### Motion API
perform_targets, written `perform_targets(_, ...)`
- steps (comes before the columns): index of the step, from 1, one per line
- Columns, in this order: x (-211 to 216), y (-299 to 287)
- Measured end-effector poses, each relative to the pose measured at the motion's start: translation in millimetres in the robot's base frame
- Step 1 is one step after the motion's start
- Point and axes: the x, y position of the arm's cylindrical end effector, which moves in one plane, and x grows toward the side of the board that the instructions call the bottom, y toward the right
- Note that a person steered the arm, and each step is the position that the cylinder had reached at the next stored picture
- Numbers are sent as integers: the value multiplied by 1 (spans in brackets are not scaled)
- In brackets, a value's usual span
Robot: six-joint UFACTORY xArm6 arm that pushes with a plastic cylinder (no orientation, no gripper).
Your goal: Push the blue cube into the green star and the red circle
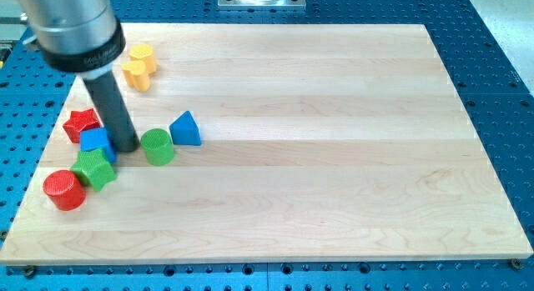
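Pincer there is none on this arm, so nothing is released, clenched or grasped; it ends in a plain dark rod, and my tip [129, 148] rests on the board at the left of the frame, just beside the blue cube [97, 142] on its right and close to the green cylinder [157, 147] on the other side.

That blue cube touches the green star [97, 169] just below it; the red circle [64, 189] lies at the star's lower left, near the board's edge; whether star and circle touch I cannot tell.

Risks, as I judge them:
- from this side a push would drive the cube leftward toward the red star [81, 123], past the green star rather than into it;
- a glancing contact could spin the cube off the tip;
- a hard shove down-left might send the red circle off the wooden board [334, 158];
- swinging round the cube could clip the green cylinder or the blue triangular block [186, 129].

Both yellow blocks [138, 66] in the upper left sit well apart from all this.
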Motion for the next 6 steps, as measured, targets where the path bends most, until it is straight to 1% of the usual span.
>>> perform_targets(1,8,11)
perform_targets(2,-25,23)
perform_targets(3,-38,-2)
perform_targets(4,-27,-33)
perform_targets(5,-14,-50)
perform_targets(6,4,-51)
